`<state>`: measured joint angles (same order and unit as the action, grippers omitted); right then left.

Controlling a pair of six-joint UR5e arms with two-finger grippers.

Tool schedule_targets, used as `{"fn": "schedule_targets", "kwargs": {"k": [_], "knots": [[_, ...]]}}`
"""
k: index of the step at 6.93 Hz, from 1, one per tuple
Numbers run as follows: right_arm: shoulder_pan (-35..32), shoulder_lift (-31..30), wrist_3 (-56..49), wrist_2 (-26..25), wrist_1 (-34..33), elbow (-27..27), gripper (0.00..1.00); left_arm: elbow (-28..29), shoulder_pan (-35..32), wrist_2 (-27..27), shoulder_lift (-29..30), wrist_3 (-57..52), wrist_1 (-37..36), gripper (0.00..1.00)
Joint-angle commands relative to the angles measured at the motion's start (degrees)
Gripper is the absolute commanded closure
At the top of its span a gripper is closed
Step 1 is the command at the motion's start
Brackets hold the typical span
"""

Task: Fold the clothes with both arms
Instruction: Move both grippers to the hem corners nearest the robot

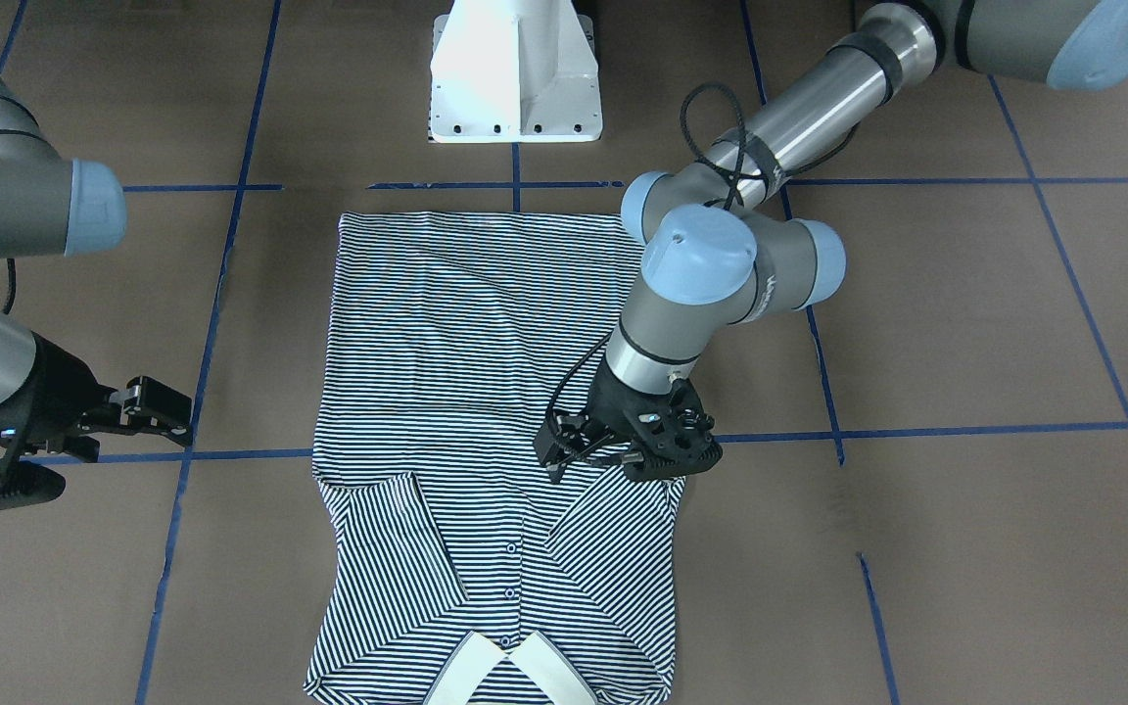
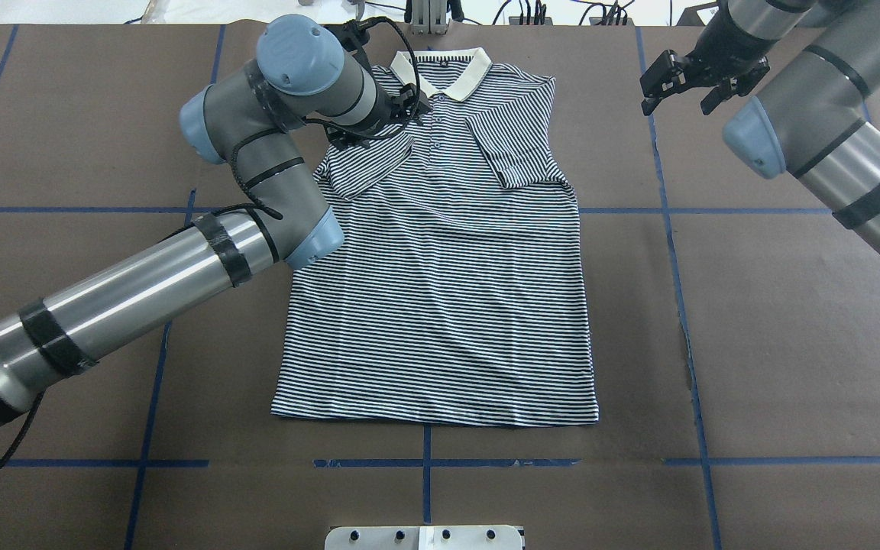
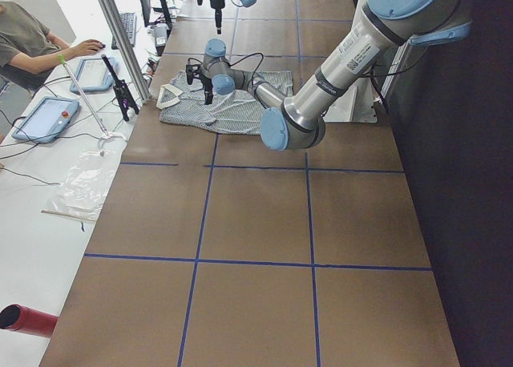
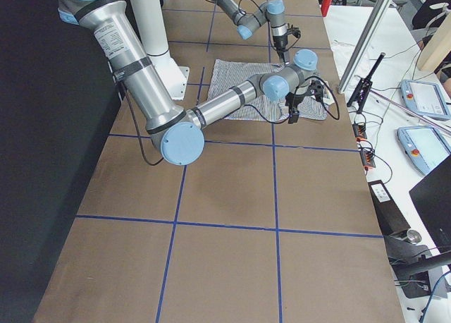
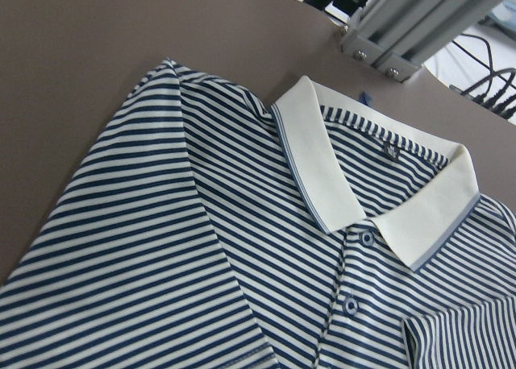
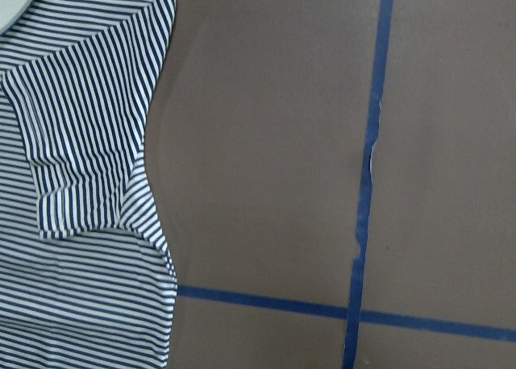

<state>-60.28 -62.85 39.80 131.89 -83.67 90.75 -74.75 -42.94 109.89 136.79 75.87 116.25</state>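
The striped polo shirt lies flat, front up, on the brown table, its white collar at the far edge. Both sleeves are folded inward onto the chest: one on my left side, one on my right. My left gripper hovers just above the left shoulder beside the collar and looks open, holding no cloth. Its wrist view shows the collar and placket, no fingers. My right gripper stands open over bare table, right of the shirt; in the front view it is well clear of the cloth.
The white pedestal base stands beyond the shirt's hem. Blue tape lines grid the table. An aluminium frame post and cables sit past the collar edge. A side bench with tablets and a seated person runs along that edge.
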Motion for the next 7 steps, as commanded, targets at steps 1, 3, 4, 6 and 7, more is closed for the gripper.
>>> {"fn": "schedule_targets", "kwargs": {"k": [1, 3, 4, 6, 7], "knots": [[8.72, -14.51, 17.31, -9.55, 7.67, 15.88, 0.0, -24.3, -0.13, 1.55, -15.95, -10.01, -9.2, 0.0], [21.27, -24.3, 33.87, -19.25, 14.32, 25.23, 0.0, -32.38, -0.13, 1.82, -23.13, -12.16, -9.2, 0.0], [31.35, -28.0, 39.59, -30.18, 14.76, 28.66, 0.0, -33.79, -0.04, 1.73, -24.02, -11.98, -9.2, 0.0], [44.84, -26.55, 50.52, -40.79, 15.2, 28.96, 0.0, -35.03, 0.13, 1.9, -24.12, -11.8, -9.29, 0.0], [46.29, -26.1, 50.55, -40.92, 14.59, 28.18, 0.0, -34.94, 0.4, 1.9, -23.94, -10.67, -9.29, 0.0]]}}
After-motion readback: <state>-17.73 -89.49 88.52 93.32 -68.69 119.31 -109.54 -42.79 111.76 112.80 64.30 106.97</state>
